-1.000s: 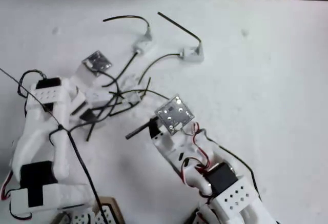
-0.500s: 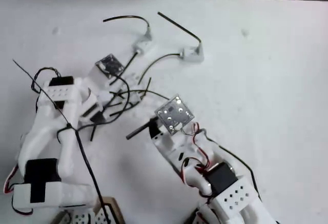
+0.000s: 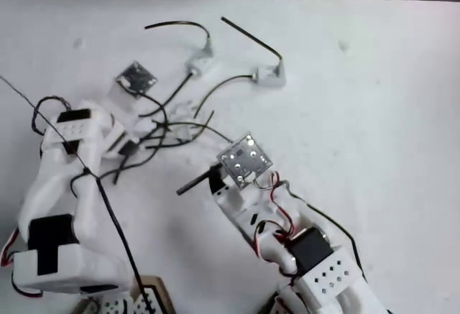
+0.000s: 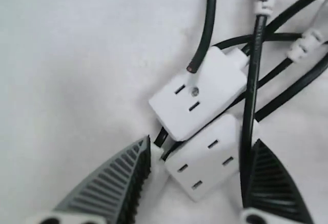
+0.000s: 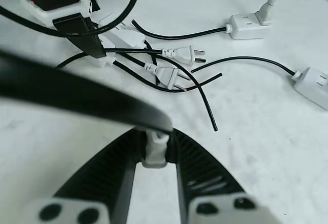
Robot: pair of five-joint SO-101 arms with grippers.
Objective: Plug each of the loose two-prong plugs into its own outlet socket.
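In the left wrist view my left gripper (image 4: 197, 175) is open, its fingers on either side of a white outlet socket (image 4: 205, 162). A second white socket (image 4: 197, 98) lies against that one, with black cords crossing both. My right gripper (image 5: 154, 155) is shut on a white two-prong plug (image 5: 154, 149), whose black cord (image 5: 77, 93) runs back across the view. Two loose plugs (image 5: 184, 55) (image 5: 169, 74) lie side by side on the table ahead of it. From above, the left gripper (image 3: 129, 141) sits in the cord tangle, and the right gripper (image 3: 208, 179) is near the table's middle.
Two more white sockets (image 3: 201, 61) (image 3: 269, 77) with black cords lie toward the far side of the white table (image 3: 374, 113). Tangled cords (image 3: 165, 131) spread between the arms. White robot base parts show at the near edge.
The left arm swung right toward the plugs, then came back left and a little farther away. The right arm and its plug stayed still.
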